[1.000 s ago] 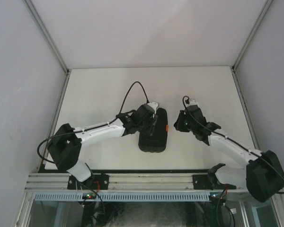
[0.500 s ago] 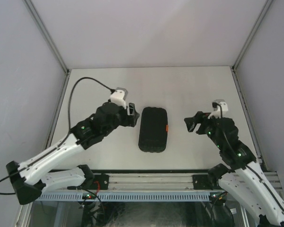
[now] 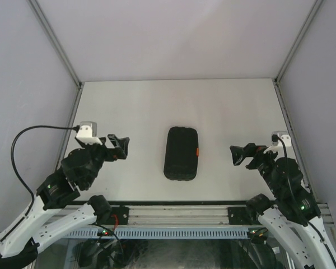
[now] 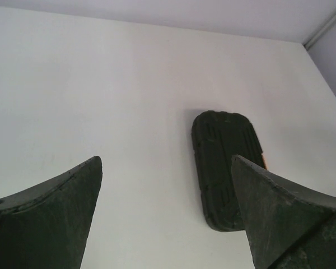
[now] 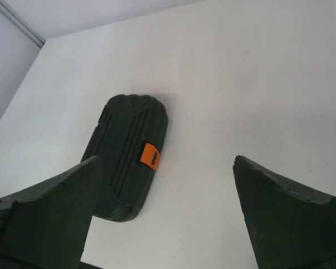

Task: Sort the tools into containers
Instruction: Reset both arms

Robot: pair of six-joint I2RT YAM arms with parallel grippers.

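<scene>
Backed off the closed tool case: left gripper now well to its left, right gripper well to its right; I see both spread wide, empty.

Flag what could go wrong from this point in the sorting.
The case lies shut, so no tool can be seen; a wrong slot or a missing tool would go unnoticed. Whether the orange latch has caught cannot be told; if not, the case might open when lifted. The left gripper and right gripper hang open, apart from the case, so a knock looks unlikely.
</scene>
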